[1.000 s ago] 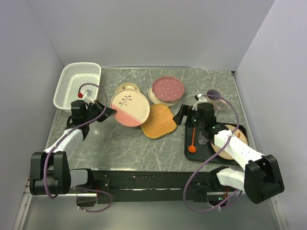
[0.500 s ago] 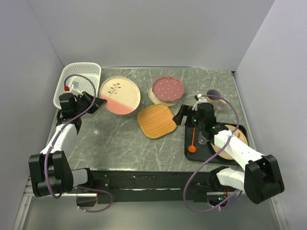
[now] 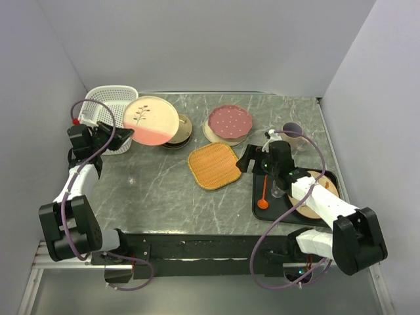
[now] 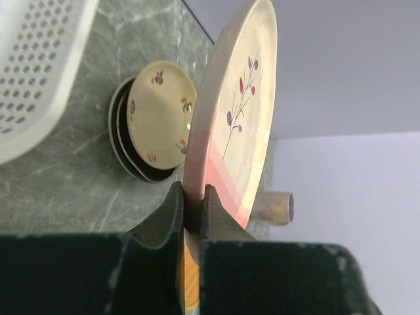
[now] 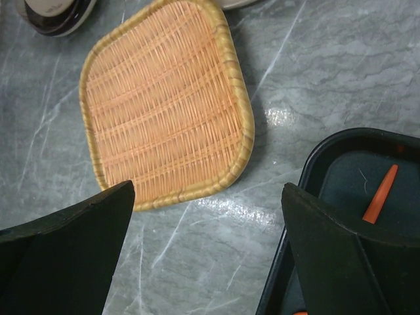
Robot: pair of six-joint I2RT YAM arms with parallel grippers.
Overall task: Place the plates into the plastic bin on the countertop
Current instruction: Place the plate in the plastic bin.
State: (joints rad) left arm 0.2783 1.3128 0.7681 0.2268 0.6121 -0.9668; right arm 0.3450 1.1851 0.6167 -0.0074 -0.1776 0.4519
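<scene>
My left gripper [image 3: 122,135] [image 4: 191,197] is shut on the pink edge of the pink-and-cream sprig plate [image 3: 151,119] [image 4: 231,121]. It holds the plate tilted in the air, overlapping the right rim of the white lattice plastic bin [image 3: 98,93] [image 4: 29,79]. A small tan plate [image 3: 182,128] [image 4: 159,117] rests on dark plates beside the bin. The pink polka-dot plate [image 3: 230,121] lies at the back middle on a cream plate. The orange-brown squarish woven plate [image 3: 213,165] [image 5: 167,105] lies in the middle of the countertop [image 3: 164,197]. My right gripper [image 3: 249,159] [image 5: 207,193] hovers open just right of it, empty.
A black tray [image 3: 257,203] [image 5: 338,157] at the right holds an orange spoon [image 3: 263,194] [image 5: 380,193] and a tan plate [image 3: 326,187] under my right arm. A cup [image 3: 293,131] [image 4: 272,208] lies behind the tray. Grey walls close in the left, back and right.
My left arm has swung back and to the left with the sprig plate, carrying it up to the bin and partly uncovering the small tan plate. The right arm has not moved.
</scene>
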